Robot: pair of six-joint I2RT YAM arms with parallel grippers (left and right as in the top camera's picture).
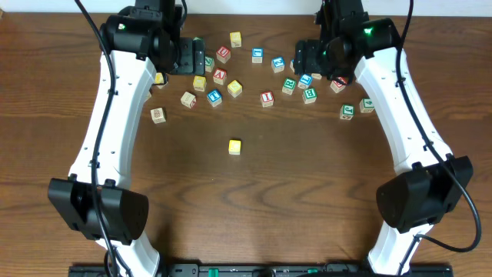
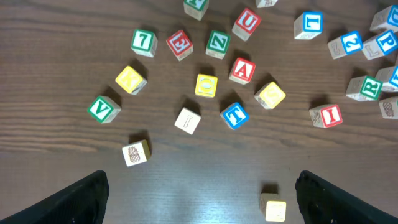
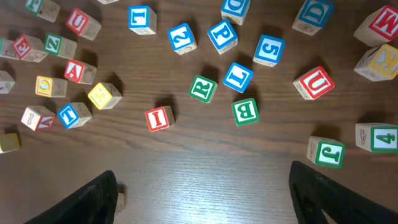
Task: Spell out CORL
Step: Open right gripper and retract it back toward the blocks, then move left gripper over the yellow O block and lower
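CORL cubes: one yellow sits alone mid-table, well apart from the heap, letter unreadable from above, likely my C. Green R lies under my right pincer, which is spread wide and pinching nothing. Blue L is just beside R, and B is near both. My left pincer is also spread and empty, over the yellow O, which has A and T close around it. Risks as I judge them: R's neighbours leave little room for a finger, so a descent could shove L or B and turn the faces. A second blue cube reads much like an L, so a wrong pick is easy. O could be a Q at this blur, and two more yellow-topped cubes sit near it. At placing, a wide release or a skewed cube could nudge the lone yellow out of line. Both arms reaching mid-table at once could clash.
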